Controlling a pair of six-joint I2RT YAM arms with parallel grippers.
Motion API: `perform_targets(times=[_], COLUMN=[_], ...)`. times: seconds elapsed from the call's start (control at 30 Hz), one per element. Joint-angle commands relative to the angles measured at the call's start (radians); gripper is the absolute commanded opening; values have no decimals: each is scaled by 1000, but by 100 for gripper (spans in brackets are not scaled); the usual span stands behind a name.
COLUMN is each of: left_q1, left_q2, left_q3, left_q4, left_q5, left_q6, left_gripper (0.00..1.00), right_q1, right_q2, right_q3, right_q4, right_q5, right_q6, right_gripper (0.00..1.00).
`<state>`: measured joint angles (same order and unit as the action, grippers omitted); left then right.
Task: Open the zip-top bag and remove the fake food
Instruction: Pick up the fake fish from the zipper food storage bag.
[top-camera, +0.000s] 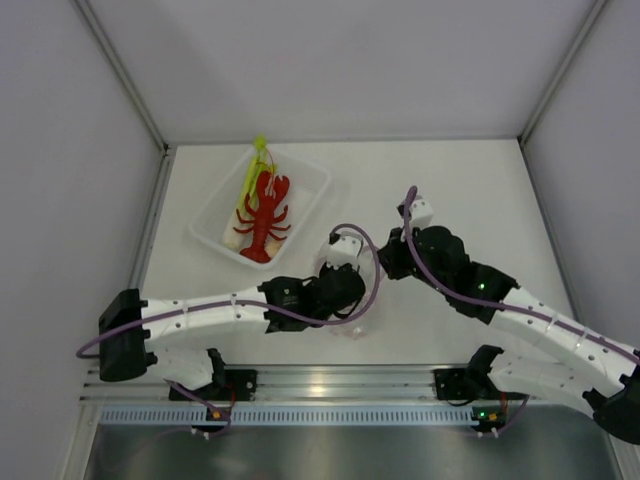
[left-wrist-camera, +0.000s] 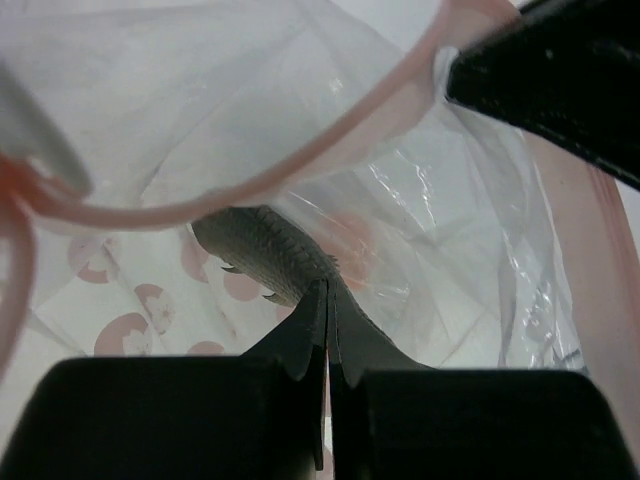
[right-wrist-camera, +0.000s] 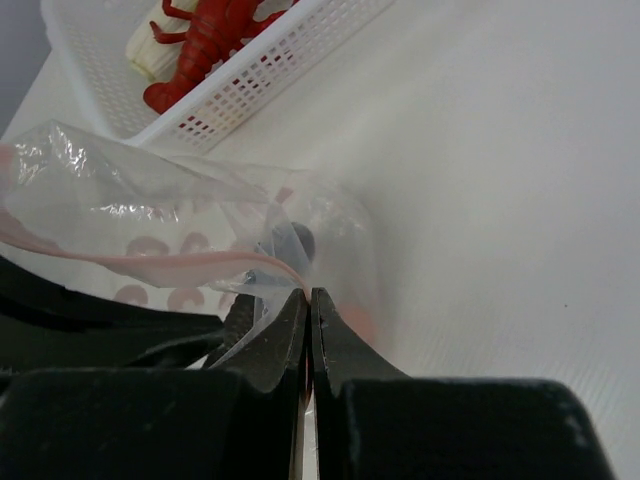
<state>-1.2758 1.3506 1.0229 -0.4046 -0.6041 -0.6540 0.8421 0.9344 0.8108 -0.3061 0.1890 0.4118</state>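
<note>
Left gripper (left-wrist-camera: 327, 297) nips fish (left-wrist-camera: 262, 250), hidden from top view | right gripper (right-wrist-camera: 308, 300) clamps zip-top bag (right-wrist-camera: 150, 190)

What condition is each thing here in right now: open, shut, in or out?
zip-top bag: open at the mouth.
grey fish: inside the bag.
white tray: holding toys.
red lobster: out of the bag, lying in the tray.
leek: out of the bag, beside the lobster.
left end effector: shut on the fish's tail.
right end effector: shut on the bag's pink zip edge.
</note>
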Motion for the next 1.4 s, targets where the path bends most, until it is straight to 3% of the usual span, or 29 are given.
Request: perform_targets(times=[0.0, 0.27, 0.7, 1.1, 1.37], left_q1=[23, 92, 98, 98, 99], left_q2=[-39, -45, -117, -157, -147], left_q3=[43, 91, 98, 91, 127], left_q4=[56, 56, 53, 55, 58], left_q5=[-115, -111, 95, 77, -43], left_q6=[-2, -21, -59, -88, -108], left_gripper=[0, 0, 0, 0, 0], right_q1=[8, 54, 72, 74, 74], right_q2=[-35, -105, -23, 38, 23], right_q3=[-25, -48, -6, 8, -38], right_q4=[102, 121, 73, 56, 130], right_q5=[-59, -72, 76, 138, 41], right_q6=[-16, -85, -102, -154, -159], right_gripper=[0, 0, 0, 0, 0])
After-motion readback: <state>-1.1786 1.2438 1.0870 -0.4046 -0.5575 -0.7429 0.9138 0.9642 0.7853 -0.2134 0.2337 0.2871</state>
